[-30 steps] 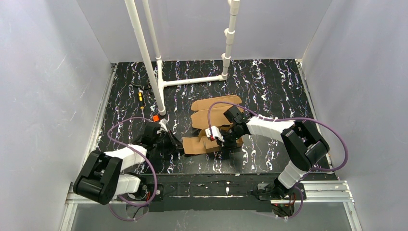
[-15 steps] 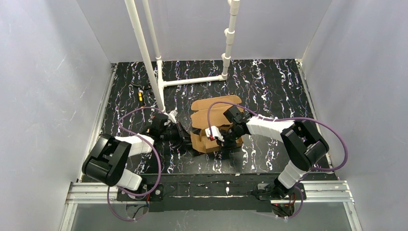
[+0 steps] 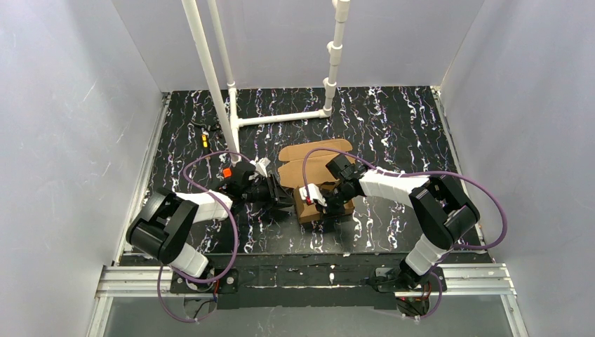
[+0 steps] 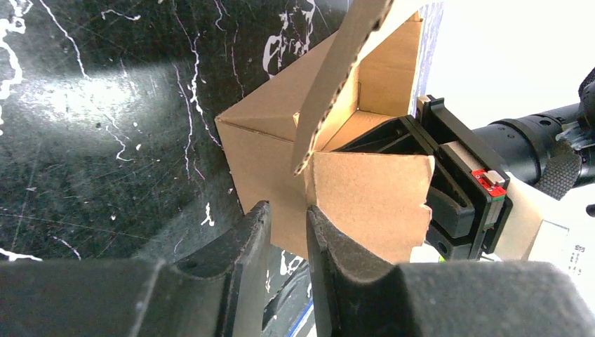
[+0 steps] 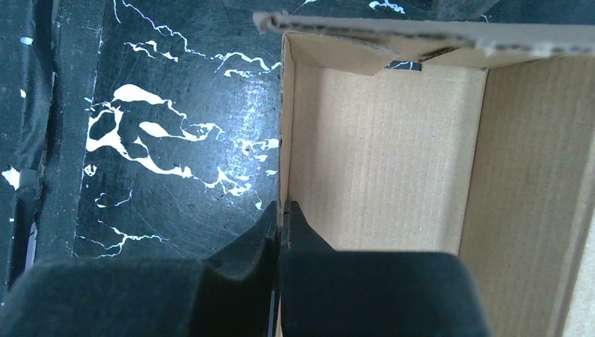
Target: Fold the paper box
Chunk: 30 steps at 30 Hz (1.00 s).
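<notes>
Since a second ago the left gripper (image 3: 282,197) (image 4: 288,214) has travelled a short way over the black, white-veined surface (image 3: 393,119) in to the left side of the plain brown cardboard paper box (image 3: 307,210) (image 4: 365,189) (image 5: 379,161). The flap that lay flat on that side now stands folded up. The box sits about mid-surface, a little toward the near edge, with its lid panel spread flat toward the far edge.

From the left wrist, the left jaws stand a little apart, their tips against the raised side wall, and a loose flap slants over the open inside. They pinch no cardboard.

The right gripper (image 3: 326,203) (image 5: 282,219) is where it was, reaching into the box from the right. Its jaws are together on the thin edge of one upright wall, one finger inside and one outside.

A white plastic pipe frame (image 3: 281,118) stands toward the far left corner, well apart from the box
</notes>
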{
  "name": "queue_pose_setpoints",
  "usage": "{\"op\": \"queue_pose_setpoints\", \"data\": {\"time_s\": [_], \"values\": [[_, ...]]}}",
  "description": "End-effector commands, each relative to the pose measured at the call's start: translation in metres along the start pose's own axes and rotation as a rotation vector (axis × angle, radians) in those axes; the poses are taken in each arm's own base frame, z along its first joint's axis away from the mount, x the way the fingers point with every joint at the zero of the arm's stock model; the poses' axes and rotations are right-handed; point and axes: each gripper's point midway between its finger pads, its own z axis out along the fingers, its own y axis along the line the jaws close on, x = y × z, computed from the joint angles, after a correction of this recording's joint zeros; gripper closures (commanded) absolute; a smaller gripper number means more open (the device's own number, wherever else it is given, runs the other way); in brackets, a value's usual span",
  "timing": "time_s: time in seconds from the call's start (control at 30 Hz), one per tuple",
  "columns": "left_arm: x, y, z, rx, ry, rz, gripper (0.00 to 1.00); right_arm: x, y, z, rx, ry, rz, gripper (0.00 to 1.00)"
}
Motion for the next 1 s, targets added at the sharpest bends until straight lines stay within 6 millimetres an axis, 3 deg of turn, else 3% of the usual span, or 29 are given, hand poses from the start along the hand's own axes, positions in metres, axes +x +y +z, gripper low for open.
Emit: {"op": "queue_pose_setpoints", "data": {"time_s": [0.0,0.43,0.63,0.97], "values": [[-0.003,-0.016,0.001,0.045,0.005,0.023,0.74,-0.001,-0.006,0.002,0.003,0.01,0.0,0.91],[0.0,-0.024,0.003,0.055,0.002,0.022,0.54,-0.002,-0.006,0.003,0.003,0.01,-0.001,0.91],[0.005,-0.022,0.013,0.028,0.012,0.011,0.54,-0.001,-0.006,0.003,0.002,0.012,0.0,0.91],[0.005,-0.023,0.018,-0.044,-0.004,-0.009,0.65,-0.002,-0.006,0.003,0.001,0.012,-0.003,0.91]]}}
